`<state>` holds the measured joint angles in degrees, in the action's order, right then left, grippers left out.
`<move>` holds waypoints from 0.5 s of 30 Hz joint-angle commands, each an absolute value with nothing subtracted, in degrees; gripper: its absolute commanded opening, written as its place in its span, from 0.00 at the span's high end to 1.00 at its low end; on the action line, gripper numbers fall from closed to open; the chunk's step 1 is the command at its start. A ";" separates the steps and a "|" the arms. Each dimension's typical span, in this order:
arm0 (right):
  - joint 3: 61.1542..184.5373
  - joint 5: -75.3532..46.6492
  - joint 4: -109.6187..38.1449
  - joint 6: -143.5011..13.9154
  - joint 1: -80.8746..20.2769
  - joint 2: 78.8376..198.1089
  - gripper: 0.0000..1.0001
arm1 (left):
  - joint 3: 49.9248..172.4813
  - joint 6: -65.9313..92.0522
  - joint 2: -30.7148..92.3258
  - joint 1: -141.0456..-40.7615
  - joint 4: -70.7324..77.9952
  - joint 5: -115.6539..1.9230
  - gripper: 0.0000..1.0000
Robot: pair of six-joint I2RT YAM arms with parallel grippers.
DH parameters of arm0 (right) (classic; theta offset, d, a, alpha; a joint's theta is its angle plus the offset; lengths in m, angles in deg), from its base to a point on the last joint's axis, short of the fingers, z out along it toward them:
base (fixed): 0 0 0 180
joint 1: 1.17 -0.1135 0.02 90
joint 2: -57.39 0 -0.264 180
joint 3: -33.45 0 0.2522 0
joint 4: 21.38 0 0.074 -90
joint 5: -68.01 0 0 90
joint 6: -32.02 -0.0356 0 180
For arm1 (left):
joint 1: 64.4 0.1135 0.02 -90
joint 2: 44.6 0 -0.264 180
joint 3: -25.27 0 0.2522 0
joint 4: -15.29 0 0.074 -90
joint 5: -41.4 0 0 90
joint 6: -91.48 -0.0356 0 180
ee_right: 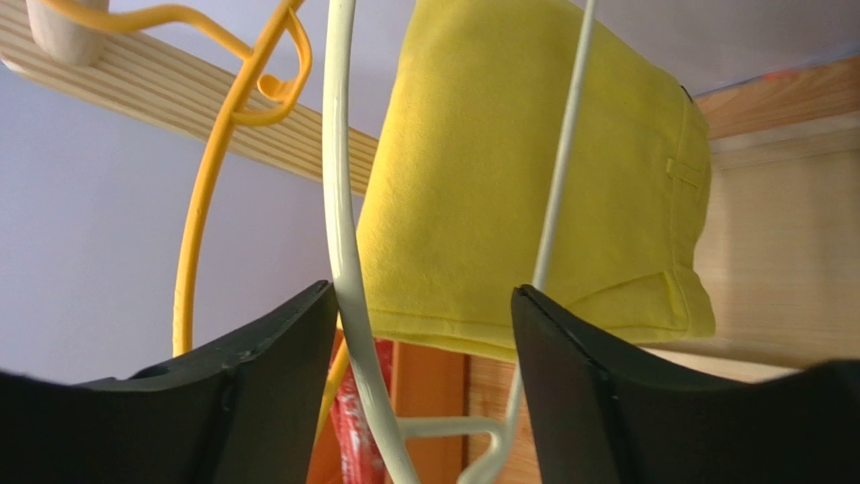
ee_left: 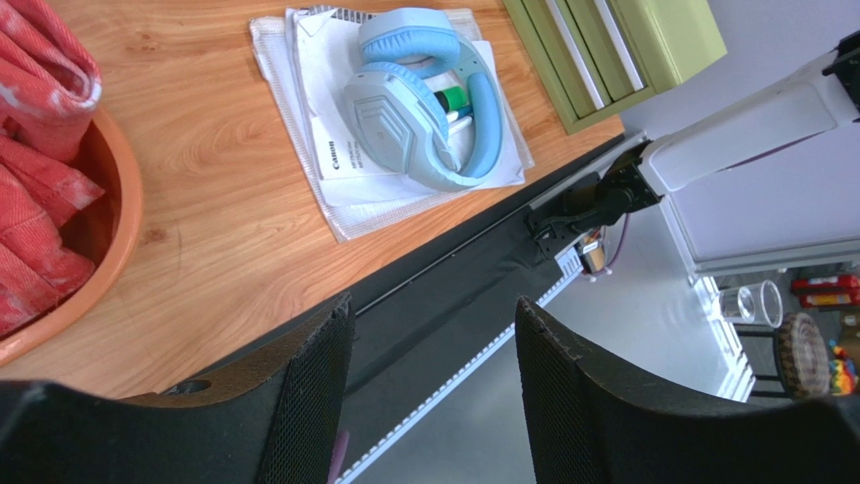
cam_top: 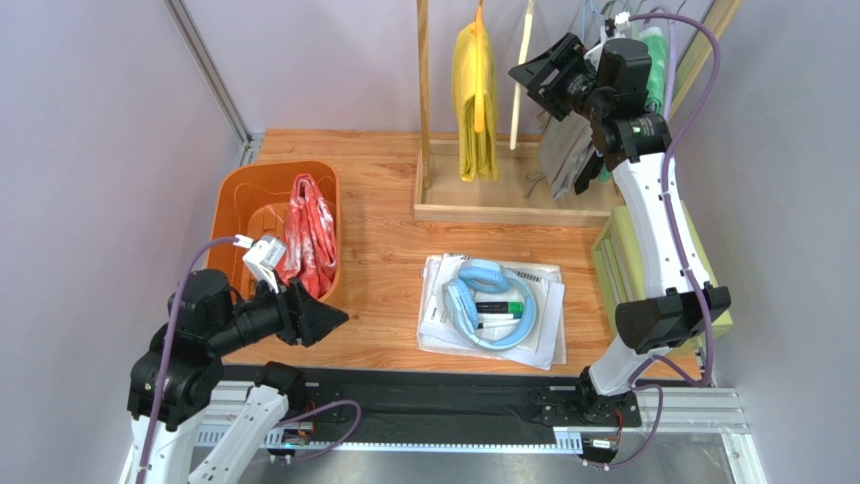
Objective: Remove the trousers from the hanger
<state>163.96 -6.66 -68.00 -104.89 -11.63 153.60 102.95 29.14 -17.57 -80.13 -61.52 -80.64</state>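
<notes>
Orange plastic basket point(cam_top: 230, 207): left of the top view, standing on the wooden table point(cam_top: 384, 202).
Trousers point(cam_top: 308, 237): red-orange with a pale pattern, bunched inside the basket against its right wall, one fold draped over the rim. They are on no hanger.
Left gripper point(ee_left: 434, 308): raised at the lower left, just right of the basket's near corner. Its jaws are apart, with nothing between them.
Blue headphones point(cam_top: 490, 303): centre of the table, lying on a stack of white papers point(cam_top: 439, 328), with pens inside the band.
Wooden rack point(cam_top: 424, 71): upper centre, an upright post rising from a shallow tray base.
Yellow garment point(ee_right: 535, 171): hanging from the rack on an orange-yellow hanger point(ee_right: 212, 151).
Hanger point(ee_right: 341, 202): cream, slim and bare, hanging just right of the yellow garment. In the right wrist view it runs down between the fingers, close by the left one.
Right gripper point(ee_right: 424, 290): raised at the upper right, up at the rack. Its jaws are spread around the cream hanger, not closed on it.
Grey clothes point(cam_top: 565, 151): hanging behind the right arm.
Green box point(cam_top: 618, 257): right edge of the table.
</notes>
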 commanded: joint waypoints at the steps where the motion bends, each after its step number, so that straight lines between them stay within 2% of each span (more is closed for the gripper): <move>1: 166.04 -12.67 -74.68 -95.43 -12.95 147.75 0.21 | 106.88 22.93 -14.64 -79.96 -61.93 -80.25 0.34; 5: 166.57 -19.68 -82.14 -87.18 -15.75 144.68 0.12 | 108.20 21.35 -11.74 -79.96 -59.56 -82.08 0.33; 9: 163.85 -29.45 -88.04 -80.41 -21.11 140.72 0.04 | 115.03 16.69 -5.68 -82.06 -62.54 -80.69 0.33; 15: 147.63 -37.02 -89.46 -79.16 -28.76 128.07 0.01 | 119.36 13.62 -0.22 -88.83 -63.51 -82.00 0.32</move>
<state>156.46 -28.47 -85.97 -83.32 -25.42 136.02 116.66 18.17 -2.47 -85.81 -62.94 -81.09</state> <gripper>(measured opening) 0.983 0.677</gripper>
